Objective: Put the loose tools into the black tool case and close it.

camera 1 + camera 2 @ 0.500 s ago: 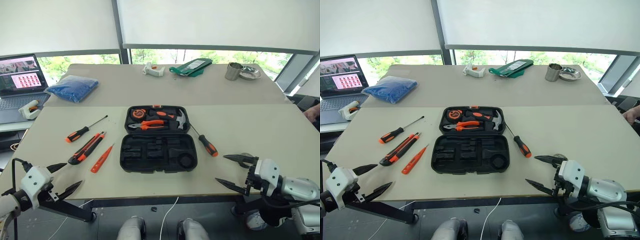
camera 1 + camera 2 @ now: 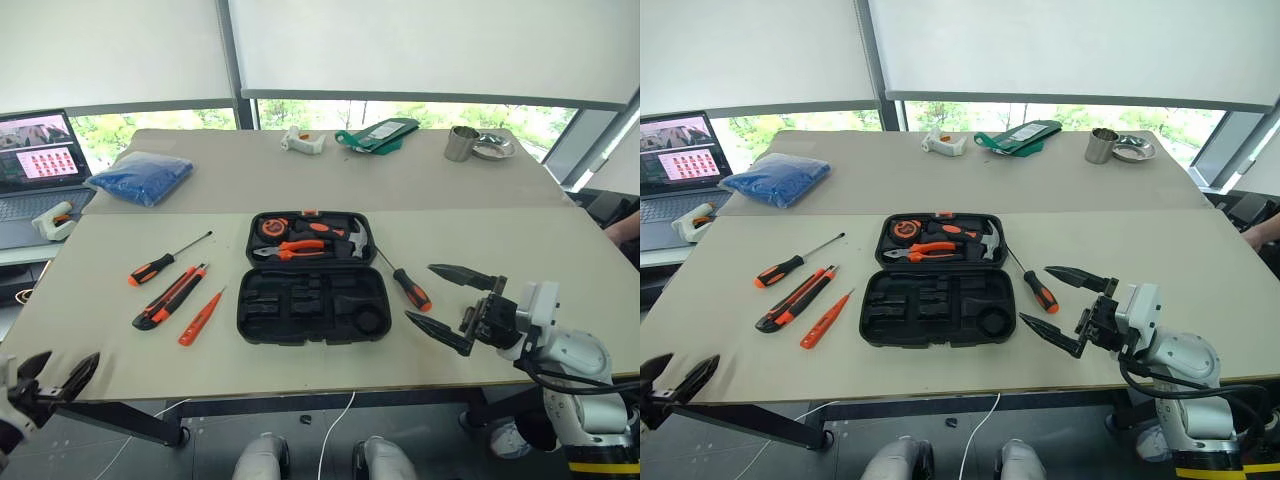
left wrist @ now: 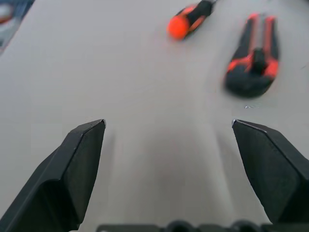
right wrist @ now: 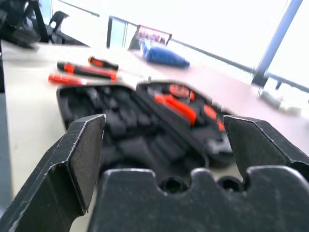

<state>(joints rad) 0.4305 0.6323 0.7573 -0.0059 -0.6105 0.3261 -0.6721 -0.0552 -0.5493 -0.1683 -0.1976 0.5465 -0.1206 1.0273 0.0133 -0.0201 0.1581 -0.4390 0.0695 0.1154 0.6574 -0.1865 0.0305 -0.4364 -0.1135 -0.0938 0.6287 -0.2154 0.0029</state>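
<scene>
At your far left, the left end effector (image 2: 48, 376) hangs off the near edge of the counter (image 2: 520, 250), its two black fingers spread apart and gripping nothing. Moving right across the counter, you see a screwdriver (image 2: 165, 260), then the utility knife (image 2: 172, 297) and the slim orange tester pen (image 2: 202, 317), lying side by side but apart, all to the left of the black tool case (image 2: 313, 279). The case lies open at the centre, its near half showing bare moulded recesses, its far half holding a hammer (image 2: 352, 238), pliers (image 2: 300, 248) and a tape measure (image 2: 273, 228). A second screwdriver (image 2: 405, 279) rests just beside the case's right edge. At your right, the right end effector (image 2: 450, 309) hovers near that screwdriver, fingers wide apart and empty, pointing toward the case.
</scene>
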